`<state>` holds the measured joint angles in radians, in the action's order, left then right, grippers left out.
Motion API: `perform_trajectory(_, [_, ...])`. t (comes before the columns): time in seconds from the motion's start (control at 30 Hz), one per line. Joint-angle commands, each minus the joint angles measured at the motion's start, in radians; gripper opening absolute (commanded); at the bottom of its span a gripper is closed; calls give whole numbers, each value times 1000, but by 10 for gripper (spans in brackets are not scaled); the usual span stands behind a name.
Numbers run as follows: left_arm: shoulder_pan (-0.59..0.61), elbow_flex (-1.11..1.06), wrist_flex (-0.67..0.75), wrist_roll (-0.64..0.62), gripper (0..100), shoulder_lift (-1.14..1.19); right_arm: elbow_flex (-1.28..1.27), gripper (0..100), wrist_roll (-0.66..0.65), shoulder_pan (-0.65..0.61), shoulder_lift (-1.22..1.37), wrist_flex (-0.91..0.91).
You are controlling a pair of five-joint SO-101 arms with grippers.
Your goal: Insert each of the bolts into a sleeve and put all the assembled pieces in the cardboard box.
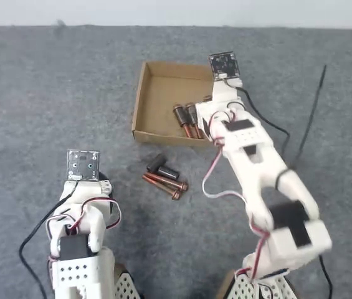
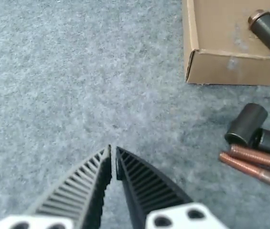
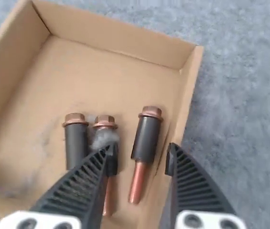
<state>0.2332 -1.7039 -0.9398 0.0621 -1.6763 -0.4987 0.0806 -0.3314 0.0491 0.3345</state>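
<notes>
**Right gripper** [image 3: 142, 149]: fingers partly open and holding nothing, low inside the box [image 3: 115, 36].

- Directly beneath it, between the fingers: one sleeved bolt [image 3: 146, 138], flat on the box floor with its head pointing away from the hand.
- Just beside one finger, partly hidden by it: two more sleeved bolts [image 3: 76, 140], lying side by side.
- Close outside the other finger: the box's side wall.

**Step in hand**, as you may judge it: the drop-off of the third piece. Lift straight up before you swing away. A sideways pull could catch the wall and drag the box, or roll the pieces.

**Left gripper** [image 2: 113, 150]: fingers nearly together and gripping nothing, over bare carpet [image 2: 53, 71].

- Ahead of it, on the side toward the other arm: two loose sleeves [image 2: 246, 124], touching each other.
- Just beside them, on the hand's side: two bare bolts [image 2: 256, 157], lying parallel.
- Farther off: the near corner of the box.

Two assemblies look to be outstanding. Take one bolt by the shank and leave its neighbour undisturbed.
</notes>
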Motion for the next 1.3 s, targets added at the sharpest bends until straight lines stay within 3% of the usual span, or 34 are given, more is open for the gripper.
perform_trajectory(0.0, [-9, 12, 3, 6, 11, -3, -103, 147, 32, -36, -252, 5])
perform_trajectory(0.17, [-9, 12, 3, 6, 11, -3, -322, 128, 32, -136, -526, 5])
perform_trajectory(0.33, [-9, 12, 3, 6, 12, -2, -506, 5, 28, -285, -697, 15])
perform_trajectory(0.5, [-6, 12, -3, 6, 12, 0, -634, 24, 23, -390, -788, 16])
perform_trajectory(0.87, [-5, 12, -5, 5, 12, 2, -697, 27, -190, -421, -760, 48])
perform_trajectory(1.27, [-5, 12, -5, 5, 12, 2, -451, 28, -203, -418, -372, 140])
